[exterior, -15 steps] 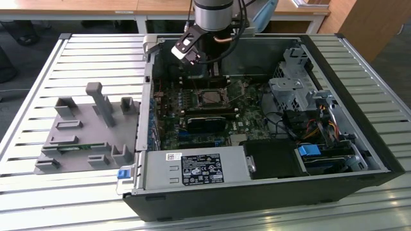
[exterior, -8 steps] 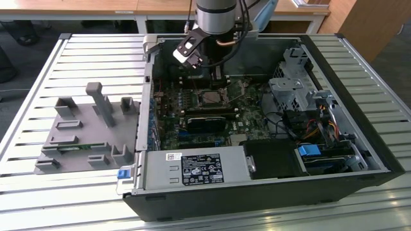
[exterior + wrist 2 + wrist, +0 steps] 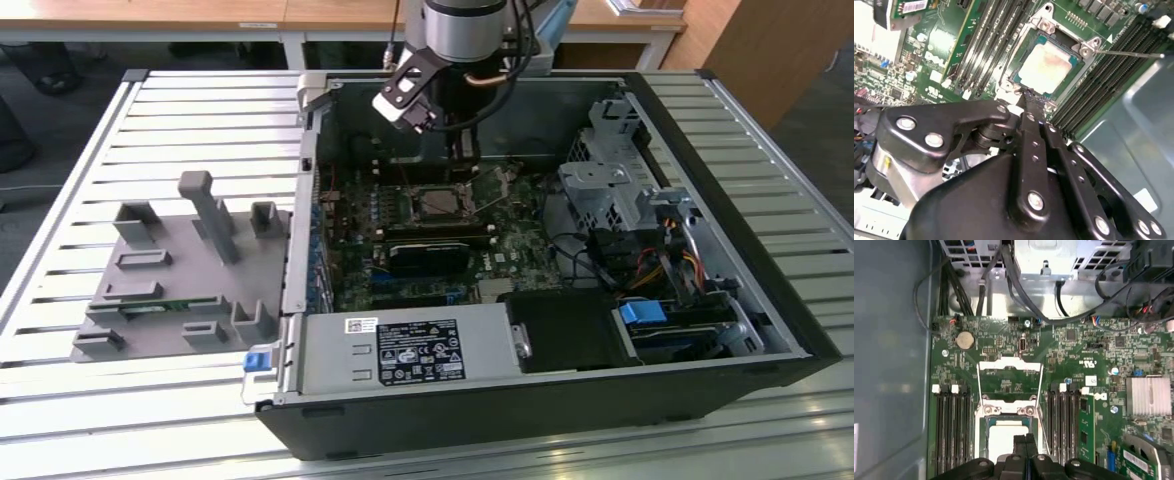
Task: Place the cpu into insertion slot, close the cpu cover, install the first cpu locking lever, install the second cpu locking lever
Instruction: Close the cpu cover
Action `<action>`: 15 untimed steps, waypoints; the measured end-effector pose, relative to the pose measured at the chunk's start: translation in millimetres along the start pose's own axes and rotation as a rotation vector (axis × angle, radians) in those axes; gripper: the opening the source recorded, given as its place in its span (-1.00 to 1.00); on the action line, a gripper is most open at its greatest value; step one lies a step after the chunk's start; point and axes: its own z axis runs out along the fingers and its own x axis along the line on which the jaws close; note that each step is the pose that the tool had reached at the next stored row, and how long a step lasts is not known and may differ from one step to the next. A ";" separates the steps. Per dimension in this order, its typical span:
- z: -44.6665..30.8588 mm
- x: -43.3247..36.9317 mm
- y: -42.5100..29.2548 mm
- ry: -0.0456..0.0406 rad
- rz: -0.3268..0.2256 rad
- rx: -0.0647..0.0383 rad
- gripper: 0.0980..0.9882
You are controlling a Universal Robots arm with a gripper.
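The cpu (image 3: 1046, 67), a silvery-beige square, lies inside the insertion slot (image 3: 1041, 25) on the green motherboard, and it is also seen as the cpu (image 3: 1001, 442) in the first wrist view. The cpu cover (image 3: 1010, 366), a silver frame with a square window, is swung open and lies back from the slot (image 3: 983, 422). A thin locking lever (image 3: 1129, 52) sticks out free beside the socket. My gripper (image 3: 1024, 438) has its black fingers together, shut on nothing, with the tips at the cpu's edge (image 3: 1026, 97). In the exterior view the gripper (image 3: 470, 160) hangs just above the socket (image 3: 441, 203).
Black memory slots (image 3: 951, 425) flank the socket on both sides. Cables (image 3: 1069, 300) and a drive cage (image 3: 607, 190) sit at the case's right side in the exterior view. A power supply (image 3: 407, 350) lies at the case's near edge. A grey fixture (image 3: 180, 270) stands at the exterior view's left.
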 end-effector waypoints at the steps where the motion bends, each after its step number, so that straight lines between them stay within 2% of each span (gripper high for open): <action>1: -0.3 0.0 0.7 0.0002 0.000 0.001 -0.98; 3: 0.0 0.1 4.1 0.0004 0.000 0.008 -0.98; 6: 0.5 0.2 11.5 0.0003 0.000 0.027 -0.98; 8: 0.6 0.2 14.6 0.0030 -0.001 0.032 -0.98; 9: 0.7 0.4 15.5 0.0093 -0.002 0.032 -0.98; 13: 1.1 0.8 18.7 0.0455 -0.005 0.034 -0.98; 15: 1.6 1.2 21.1 0.0478 -0.008 0.034 -0.98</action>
